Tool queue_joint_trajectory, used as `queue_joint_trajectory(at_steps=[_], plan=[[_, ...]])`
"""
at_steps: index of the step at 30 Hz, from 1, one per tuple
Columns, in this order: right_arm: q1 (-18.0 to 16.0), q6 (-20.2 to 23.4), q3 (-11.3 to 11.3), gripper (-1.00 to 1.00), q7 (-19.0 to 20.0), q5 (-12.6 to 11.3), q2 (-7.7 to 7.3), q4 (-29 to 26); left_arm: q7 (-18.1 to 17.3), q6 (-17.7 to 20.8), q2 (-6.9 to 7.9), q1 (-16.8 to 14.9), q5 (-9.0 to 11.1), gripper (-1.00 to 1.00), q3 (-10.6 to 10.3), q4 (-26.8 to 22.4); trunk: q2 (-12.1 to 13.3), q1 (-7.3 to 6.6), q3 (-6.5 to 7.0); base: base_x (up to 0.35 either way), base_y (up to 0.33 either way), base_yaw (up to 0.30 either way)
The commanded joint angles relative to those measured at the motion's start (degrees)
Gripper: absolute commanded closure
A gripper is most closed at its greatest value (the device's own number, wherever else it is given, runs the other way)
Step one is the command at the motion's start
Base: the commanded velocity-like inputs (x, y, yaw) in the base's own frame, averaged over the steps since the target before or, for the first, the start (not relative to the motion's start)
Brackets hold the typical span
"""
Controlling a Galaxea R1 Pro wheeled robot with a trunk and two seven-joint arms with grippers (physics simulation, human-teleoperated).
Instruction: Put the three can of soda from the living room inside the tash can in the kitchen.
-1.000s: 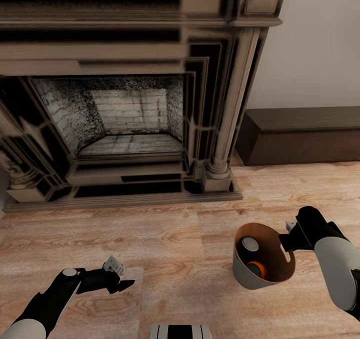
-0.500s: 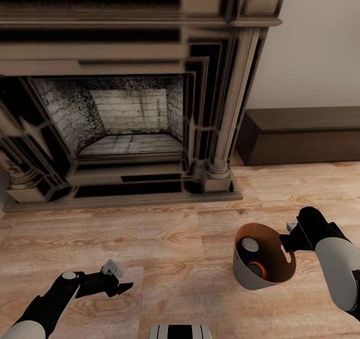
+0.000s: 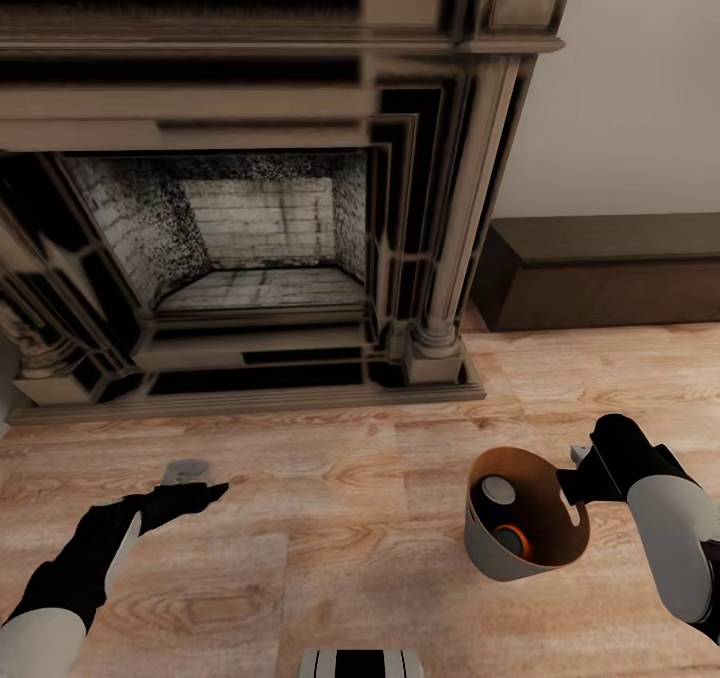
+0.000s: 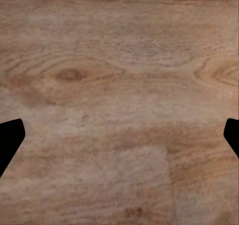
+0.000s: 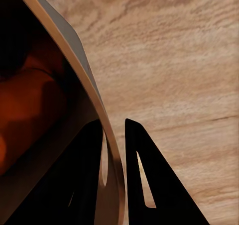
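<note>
The tash can (image 3: 500,558), a small grey bin with a coppery inside, hangs tilted just above the living room's wood floor at the lower right of the head view. Inside it I see two cans of soda: a dark blue one with a silver top (image 3: 497,490) and an orange one (image 3: 513,538). My right gripper (image 3: 572,483) is shut on the bin's rim. In the right wrist view the fingers (image 5: 89,150) pinch the bin's wall (image 5: 74,60) between them, and an orange can (image 5: 30,110) glows inside. My left gripper (image 3: 195,488) is open over bare floor, as the left wrist view (image 4: 119,135) confirms. The kitchen is out of view.
A large dark fireplace (image 3: 260,258) with a raised hearth fills the space ahead. A low dark wood bench (image 3: 600,278) stands against the pale wall at the right. Light wood plank floor (image 3: 350,478) lies between them and me. My base's front edge (image 3: 360,663) shows at the bottom.
My left arm has swung out to the left and forward, and its gripper has turned flatter over the floor. The right gripper and the bin have barely moved.
</note>
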Motion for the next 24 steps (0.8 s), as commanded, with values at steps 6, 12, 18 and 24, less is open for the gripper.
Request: queue_joint_trajectory(at_steps=[6,12,18,24], plan=[[0.02,0.27,-0.15,1.0,0.26,-1.05,0.01,0.03,11.54,5.04,0.06,-0.31,9.05,-1.0,0.13,-4.41,0.0,0.0,0.0,0.0,0.0,0.0],[0.04,0.27,-0.15,1.0,0.26,-1.13,0.02,0.09,12.6,5.39,0.03,-0.21,9.71,-1.0,0.01,-4.61,-0.02,0.02,-0.22,0.0,0.0,0.0],[0.19,0.27,-0.19,1.0,0.3,-1.14,0.04,0.1,12.97,5.25,-0.08,-0.07,9.72,-1.0,-0.05,-4.55,-0.1,0.18,-1.55,0.0,0.0,0.0],[0.31,0.27,-0.23,1.0,0.36,-1.14,-0.01,0.11,12.91,4.84,-0.1,-0.02,9.76,-1.0,-0.05,-4.55,-0.12,0.23,-1.99,0.0,0.0,0.0]])
